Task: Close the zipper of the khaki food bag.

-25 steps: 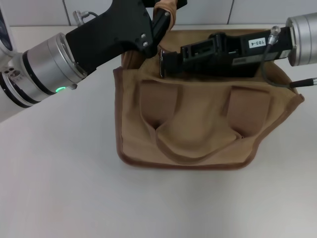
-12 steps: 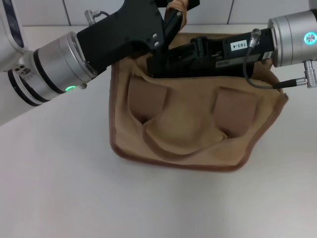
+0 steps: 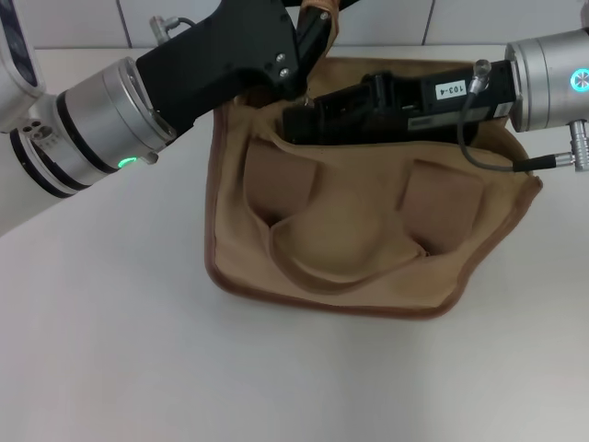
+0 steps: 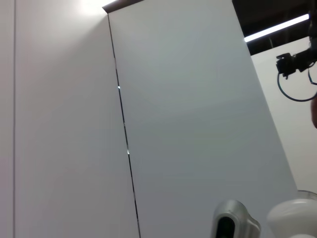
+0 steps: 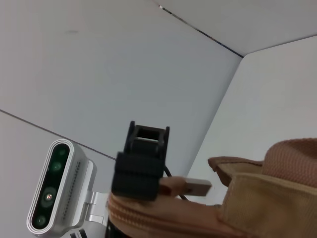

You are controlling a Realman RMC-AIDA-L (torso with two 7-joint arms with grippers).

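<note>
The khaki food bag [image 3: 354, 230] stands on the white table, one handle flopped on the near side. My left gripper [image 3: 316, 26] is at the bag's far left corner, shut on the bag's khaki end strap [image 3: 318, 11] and holding it up. My right gripper [image 3: 296, 110] lies along the bag's top, its tips at the left end just below the left gripper, closed on a small shiny pull tab [image 3: 309, 101]. The right arm hides most of the zipper in the head view. The right wrist view shows the zipper line [image 5: 148, 214], the strap [image 5: 190, 187] and a left finger [image 5: 141, 163].
White table [image 3: 138, 350] around the bag, with a tiled wall [image 3: 83, 18] behind. The left wrist view shows wall panels [image 4: 188, 124], a ceiling light and parts of the robot. A grey cable [image 3: 479, 157] loops from the right wrist over the bag's right corner.
Over the last second my right gripper barely moved; its tips stayed under the left gripper. The bag's left edge shifted a little to the left.
</note>
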